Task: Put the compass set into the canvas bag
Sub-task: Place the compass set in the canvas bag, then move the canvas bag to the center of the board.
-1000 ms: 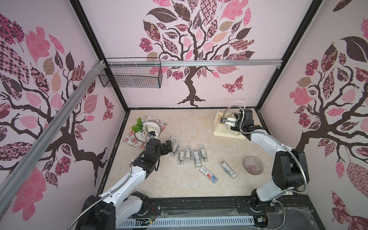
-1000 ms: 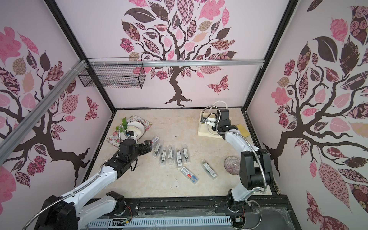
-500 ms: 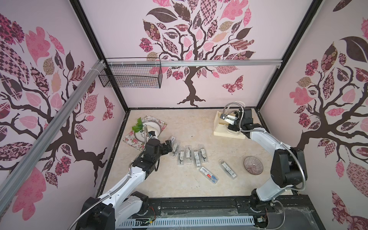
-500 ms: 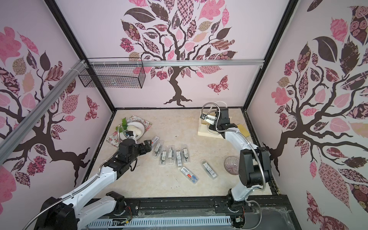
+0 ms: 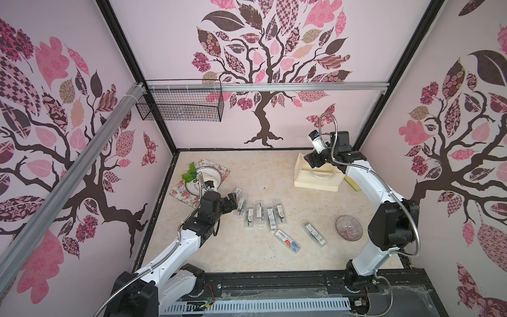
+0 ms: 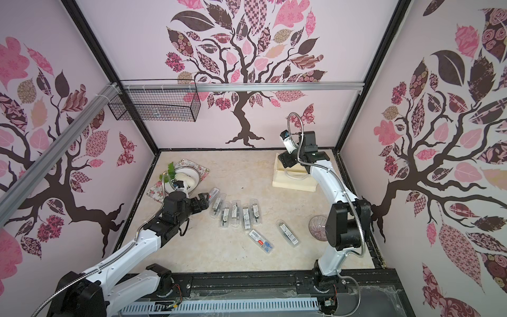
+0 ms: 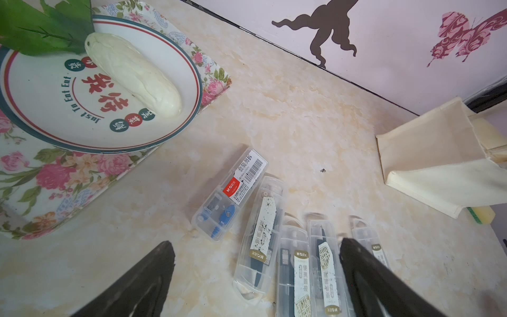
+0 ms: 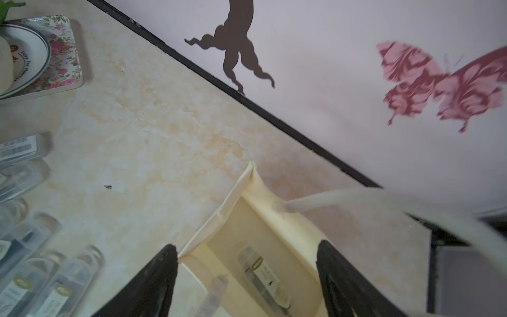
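Several compass set cases (image 5: 259, 212) look light, stiff and slick, best pinched across their width; left end effector (image 7: 255, 247) and right end effector (image 8: 247, 248) both gape empty.

Both arms reach out over the surface (image 6: 219, 255)
The right claw (image 6: 287, 162) hangs above the canvas bag (image 6: 295, 183), far right; the left claw (image 6: 205, 202) sits just left of the row of compass sets (image 6: 236, 215).

1. Plate (image 7: 33, 82), near the table's (image 7: 301, 123) far left corner: "Just To Eat Eat" curves in dark letters beside large red Chinese characters.
2. Clear case (image 7: 230, 192) near the plate: red "M&G" label, white sticker reading "套装勿拆", and a barcode.
3. Longer case (image 7: 260, 236) beside it: gold tab reading "M&G".
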`<action>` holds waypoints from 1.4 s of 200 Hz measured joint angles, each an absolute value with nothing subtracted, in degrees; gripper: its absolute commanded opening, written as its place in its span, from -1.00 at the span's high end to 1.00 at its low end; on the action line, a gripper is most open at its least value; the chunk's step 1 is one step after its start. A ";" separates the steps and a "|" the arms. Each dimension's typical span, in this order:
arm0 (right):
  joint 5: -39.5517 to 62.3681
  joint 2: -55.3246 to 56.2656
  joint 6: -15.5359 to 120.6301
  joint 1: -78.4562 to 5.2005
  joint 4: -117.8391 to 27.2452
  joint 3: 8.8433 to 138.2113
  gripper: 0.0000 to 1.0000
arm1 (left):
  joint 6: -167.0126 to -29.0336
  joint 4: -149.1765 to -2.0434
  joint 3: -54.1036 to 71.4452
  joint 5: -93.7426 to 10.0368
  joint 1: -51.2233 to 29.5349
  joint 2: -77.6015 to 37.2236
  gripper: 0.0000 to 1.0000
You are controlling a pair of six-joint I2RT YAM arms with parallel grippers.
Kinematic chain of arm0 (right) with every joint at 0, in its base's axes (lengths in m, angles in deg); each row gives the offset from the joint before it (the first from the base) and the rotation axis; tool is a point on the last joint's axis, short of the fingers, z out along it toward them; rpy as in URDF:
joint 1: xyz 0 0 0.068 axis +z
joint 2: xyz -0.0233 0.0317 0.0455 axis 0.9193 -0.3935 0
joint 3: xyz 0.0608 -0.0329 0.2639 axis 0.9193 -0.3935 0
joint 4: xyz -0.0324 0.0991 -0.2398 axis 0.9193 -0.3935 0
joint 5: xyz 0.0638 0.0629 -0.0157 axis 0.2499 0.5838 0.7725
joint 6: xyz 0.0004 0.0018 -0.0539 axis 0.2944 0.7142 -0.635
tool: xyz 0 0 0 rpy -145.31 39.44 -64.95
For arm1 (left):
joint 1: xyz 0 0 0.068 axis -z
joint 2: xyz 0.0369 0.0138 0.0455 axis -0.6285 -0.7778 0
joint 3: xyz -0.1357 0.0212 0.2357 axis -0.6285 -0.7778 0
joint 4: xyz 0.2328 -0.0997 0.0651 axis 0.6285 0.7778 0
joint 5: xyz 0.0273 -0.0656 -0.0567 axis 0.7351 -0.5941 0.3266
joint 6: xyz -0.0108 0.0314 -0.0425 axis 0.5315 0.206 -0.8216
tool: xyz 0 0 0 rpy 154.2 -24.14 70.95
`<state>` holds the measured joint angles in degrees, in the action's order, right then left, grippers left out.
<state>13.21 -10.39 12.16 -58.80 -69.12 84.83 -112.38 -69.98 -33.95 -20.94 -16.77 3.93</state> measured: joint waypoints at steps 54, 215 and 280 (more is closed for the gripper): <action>15.33 -15.07 23.33 -57.40 -71.59 82.86 -0.46 | -112.53 -69.95 -33.95 -21.18 -16.77 3.93 -0.95; 18.02 -22.78 31.37 -44.98 -65.45 89.31 0.56 | -112.55 -69.45 -33.95 -21.13 -16.77 4.41 -0.95; 21.23 -27.52 31.02 -38.25 -64.95 94.16 -0.14 | -112.51 -68.62 -33.95 -20.76 -16.77 6.16 -0.95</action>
<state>21.23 -27.52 31.02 -38.25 -64.95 94.16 -112.51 -68.62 -33.95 -20.76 -16.77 6.16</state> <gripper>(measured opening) 0.485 0.974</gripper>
